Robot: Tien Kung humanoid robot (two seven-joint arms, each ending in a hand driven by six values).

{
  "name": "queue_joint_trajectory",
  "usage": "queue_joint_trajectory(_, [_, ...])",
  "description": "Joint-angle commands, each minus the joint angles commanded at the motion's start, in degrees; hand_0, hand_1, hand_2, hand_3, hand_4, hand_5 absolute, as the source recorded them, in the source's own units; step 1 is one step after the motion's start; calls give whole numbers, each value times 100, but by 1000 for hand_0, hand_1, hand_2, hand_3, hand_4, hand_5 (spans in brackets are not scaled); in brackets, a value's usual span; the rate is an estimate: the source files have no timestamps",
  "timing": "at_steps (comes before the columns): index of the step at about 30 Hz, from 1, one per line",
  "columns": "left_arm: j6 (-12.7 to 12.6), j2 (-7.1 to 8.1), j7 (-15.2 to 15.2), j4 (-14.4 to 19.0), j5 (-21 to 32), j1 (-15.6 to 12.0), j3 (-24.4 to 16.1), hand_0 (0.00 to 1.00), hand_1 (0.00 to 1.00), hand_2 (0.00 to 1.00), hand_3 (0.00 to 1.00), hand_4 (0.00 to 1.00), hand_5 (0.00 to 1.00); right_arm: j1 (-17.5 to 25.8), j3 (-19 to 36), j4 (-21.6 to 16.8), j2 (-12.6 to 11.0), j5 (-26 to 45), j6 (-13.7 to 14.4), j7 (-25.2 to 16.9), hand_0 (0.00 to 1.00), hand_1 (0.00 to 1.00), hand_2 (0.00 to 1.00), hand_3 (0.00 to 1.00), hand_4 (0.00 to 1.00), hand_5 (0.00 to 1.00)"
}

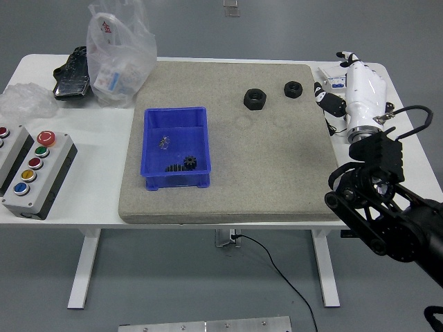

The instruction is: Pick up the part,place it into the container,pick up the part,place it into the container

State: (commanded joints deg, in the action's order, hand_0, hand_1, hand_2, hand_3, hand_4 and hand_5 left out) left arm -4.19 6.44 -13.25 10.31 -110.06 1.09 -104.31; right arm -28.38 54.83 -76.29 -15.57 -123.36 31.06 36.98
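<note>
A felt mat (pixel 228 166) is lying across the middle of the table (pixel 408 149). A bin (pixel 176 146) is sitting on the mat's left part, with a gear (pixel 190 163) lying in its near half. Two hex nuts are resting on the mat's far right part, the larger nut (pixel 255 99) left of the smaller nut (pixel 293 88). A button box (pixel 38 173) is sitting at the table's left edge, nearer than a plastic bag (pixel 119 52) standing at the far left. The right hand (pixel 358 90) is hanging over the table's far right, beyond the mat's right edge.
</note>
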Motion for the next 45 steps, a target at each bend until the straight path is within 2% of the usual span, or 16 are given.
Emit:
queue_joint_trajectory(7, [-4, 19, 8, 0, -14, -11, 7, 740, 647, 601, 738, 745, 610, 208, 294, -151, -22, 38, 165, 0, 412, 641, 723, 784, 710, 246])
queue_joint_trajectory(17, [-23, -42, 19, 0, 151, -17, 68, 741, 647, 601, 738, 745, 610, 373, 724, -305, -60, 42, 305, 0, 406, 638, 718, 777, 697, 242])
queue_joint_trajectory(26, [-44, -124, -35, 0, 262, -82, 53, 740, 637, 596, 737, 745, 608, 524, 1231, -428, 27, 111, 384, -295, 400, 630, 715, 763, 700, 225])
queue_joint_trajectory(37, [-67, -153, -54, 0, 359, -86, 94, 740, 622, 592, 737, 745, 607, 462, 1282, -379, 122, -72, 484, -190, 399, 627, 714, 759, 699, 227])
queue_joint_trajectory(38, [-70, -157, -54, 0, 362, -86, 95, 740, 593, 583, 736, 745, 605, 459, 1277, -371, 132, -30, 520, -209, 398, 627, 714, 758, 697, 230])
queue_joint_trajectory(45, [13, -195, -17, 0, 270, -91, 19, 740, 600, 583, 739, 760, 590, 514, 1354, -346, 163, 723, 592, -744, 401, 626, 714, 753, 698, 233])
